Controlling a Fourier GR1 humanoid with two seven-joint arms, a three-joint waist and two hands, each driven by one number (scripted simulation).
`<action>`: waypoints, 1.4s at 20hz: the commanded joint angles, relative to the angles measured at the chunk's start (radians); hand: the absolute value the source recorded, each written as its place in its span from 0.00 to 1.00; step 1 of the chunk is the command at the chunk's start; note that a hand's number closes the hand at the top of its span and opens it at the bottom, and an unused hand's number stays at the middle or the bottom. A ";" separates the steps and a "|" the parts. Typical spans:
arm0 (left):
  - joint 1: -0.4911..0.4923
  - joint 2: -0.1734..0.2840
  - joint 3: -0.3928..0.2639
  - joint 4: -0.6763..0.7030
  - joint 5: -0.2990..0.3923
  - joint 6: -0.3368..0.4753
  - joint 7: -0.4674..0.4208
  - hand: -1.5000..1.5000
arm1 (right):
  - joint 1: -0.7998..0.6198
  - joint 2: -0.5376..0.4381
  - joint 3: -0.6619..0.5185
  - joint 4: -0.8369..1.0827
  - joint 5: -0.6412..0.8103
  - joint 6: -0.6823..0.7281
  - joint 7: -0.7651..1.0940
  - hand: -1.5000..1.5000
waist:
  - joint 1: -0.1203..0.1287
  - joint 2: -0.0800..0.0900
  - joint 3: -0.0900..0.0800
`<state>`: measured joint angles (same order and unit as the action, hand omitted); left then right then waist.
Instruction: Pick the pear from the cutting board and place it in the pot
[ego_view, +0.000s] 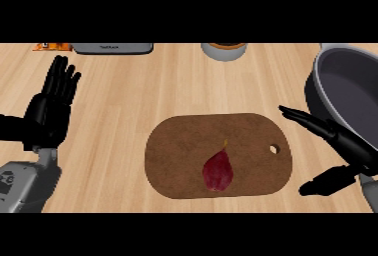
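Right hand (336, 150) open, fingers straight, thumb spread, just beside right edge of cutting board (177, 150), in front of pot (347, 85). Holding nothing. Red pear (218, 171) lying flat on board, stem away, untouched. Likely light, smooth, rollable, bruisable; best grasped across widest middle. Left hand (48, 112) resting open, far left, on counter (148, 85) side.

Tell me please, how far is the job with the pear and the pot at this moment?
Nothing looks done yet: the pear lies on the cutting board, and the pot shows no fruit inside. In hand: the right hand is open beside the board's right edge, holding nothing. The left hand rests open at the left. Left: grasp the pear, carry it right, put it in the pot.
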<state>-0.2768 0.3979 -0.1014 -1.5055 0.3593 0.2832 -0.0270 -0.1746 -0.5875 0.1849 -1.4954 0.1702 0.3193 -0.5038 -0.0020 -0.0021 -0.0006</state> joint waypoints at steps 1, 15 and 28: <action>-0.019 -0.018 0.013 -0.010 -0.036 0.019 0.029 0.50 | 0.004 0.033 0.040 -0.115 0.035 0.041 0.167 0.00 | -0.001 0.000 0.000; -0.047 -0.110 0.071 0.094 -0.114 -0.074 -0.037 0.50 | 0.027 0.260 0.138 -0.051 0.266 0.007 0.202 0.00 | -0.001 0.003 0.001; -0.006 -0.126 0.134 -0.061 -0.136 -0.104 0.123 0.50 | 0.022 0.369 0.117 -0.068 0.419 -0.006 0.309 0.00 | 0.001 0.001 0.001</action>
<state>-0.2631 0.2760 0.0170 -1.5330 0.2239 0.1765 0.0245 -0.1633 -0.2494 0.2957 -1.5247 0.5458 0.3158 -0.2626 0.0006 -0.0001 -0.0001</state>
